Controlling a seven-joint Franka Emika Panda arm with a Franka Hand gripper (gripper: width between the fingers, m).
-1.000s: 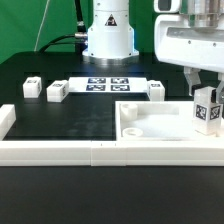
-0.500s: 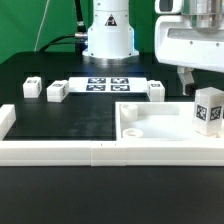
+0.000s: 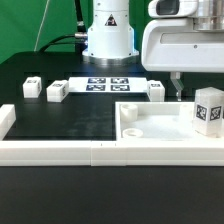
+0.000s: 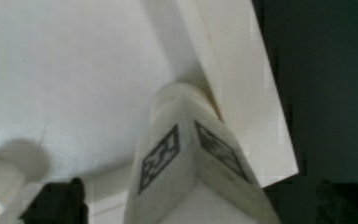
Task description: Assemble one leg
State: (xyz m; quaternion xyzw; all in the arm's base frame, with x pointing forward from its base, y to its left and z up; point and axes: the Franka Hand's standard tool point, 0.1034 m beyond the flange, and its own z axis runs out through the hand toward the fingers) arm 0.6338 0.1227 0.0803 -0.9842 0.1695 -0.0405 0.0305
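The leg [image 3: 208,108], a small white post with a black-and-white tag, stands upright on the right corner of the large white panel [image 3: 158,128]. My gripper [image 3: 180,92] is open and empty, around the leg's top. Only one dark fingertip [image 3: 178,86] shows under the white hand. In the wrist view the leg [image 4: 190,150] stands on the panel [image 4: 69,80], with my dark fingertips [image 4: 59,202] apart on either side of it and my gripper [image 4: 202,208] not touching it.
Three more small white legs lie at the back: two at the left [image 3: 30,87] [image 3: 56,92] and one near the middle [image 3: 155,91]. The marker board [image 3: 107,84] lies before the robot base [image 3: 108,35]. A white rail [image 3: 60,150] borders the front.
My gripper let go of the leg and stayed in about the same place. The leg stays upright on the panel's right corner.
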